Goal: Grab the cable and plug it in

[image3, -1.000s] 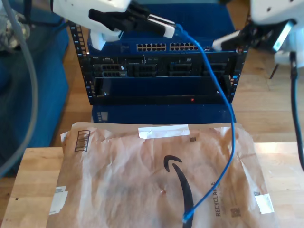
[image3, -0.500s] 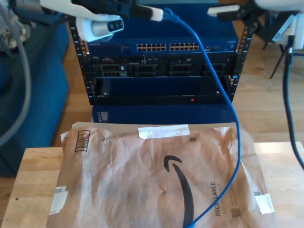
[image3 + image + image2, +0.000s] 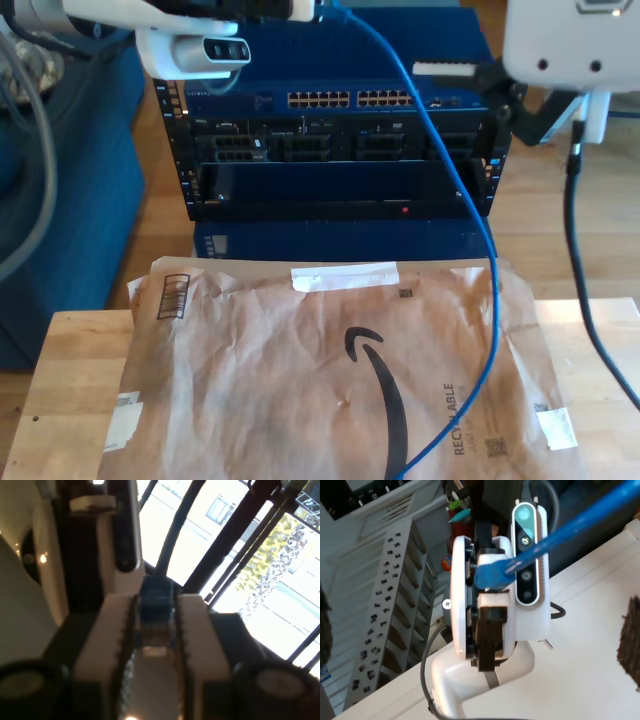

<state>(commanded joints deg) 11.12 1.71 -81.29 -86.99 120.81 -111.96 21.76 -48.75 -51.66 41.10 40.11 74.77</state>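
First claw [image 3: 154, 630] is pinching one cable [image 3: 470, 215] plug; exterior view is showing its slack trailing onto the desk [image 3: 70, 370]. Second claw's state: open.

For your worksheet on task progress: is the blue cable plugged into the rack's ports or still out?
Out. My first gripper clamps the cable's plug, and the cable hangs in front of the rack's ports.

Blue against brown and black

Bright-blue cable [image 3: 462, 190] crosses a crinkled tan mailer [image 3: 260, 380] (black arrow print); dark-blue switch [image 3: 340, 98], black rack [image 3: 340, 180].
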